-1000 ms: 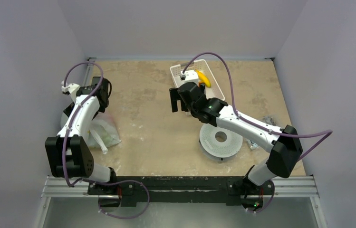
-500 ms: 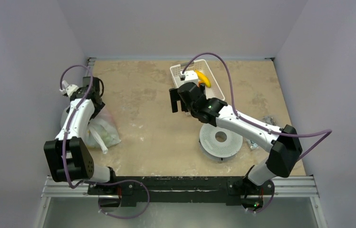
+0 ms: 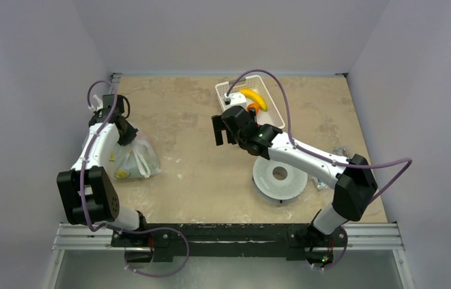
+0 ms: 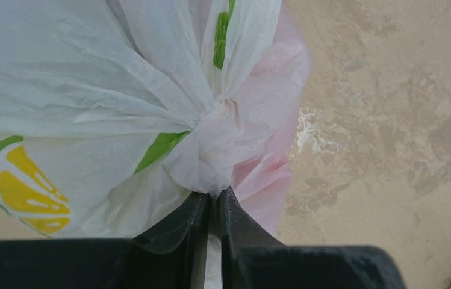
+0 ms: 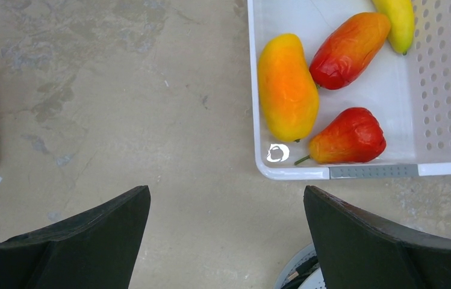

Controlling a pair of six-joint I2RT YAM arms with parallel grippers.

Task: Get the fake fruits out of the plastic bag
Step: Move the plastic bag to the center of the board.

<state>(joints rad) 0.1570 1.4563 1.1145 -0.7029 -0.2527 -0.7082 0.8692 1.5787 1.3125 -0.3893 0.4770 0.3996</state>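
Bag (image 3: 131, 159) lay at the left of the table (image 3: 192, 180), its white plastic printed with yellow-green discs. The left gripper (image 4: 215, 198) stood over it, fingers (image 4: 177, 229) pinched together on the gathered knot of its top. A pink tint showed through the film on the right of the knot; what was inside could not be made out.

Near the middle, the right gripper (image 5: 226, 198) hung above bare table with its fingers spread wide and nothing between them. It was just short of the near end of the basket (image 5: 367, 171).

The basket stood at the far right-centre of the table. In it lay a yellow-orange fruit (image 5: 287, 87), a red-orange fruit (image 5: 349, 51) touching it on the right, and a red fruit (image 5: 349, 137) by the near wall, with a banana (image 5: 397, 21) at the far side.

Nearer than the basket, a white ring (image 3: 268, 180) lay flat on the table, partly under the right arm.
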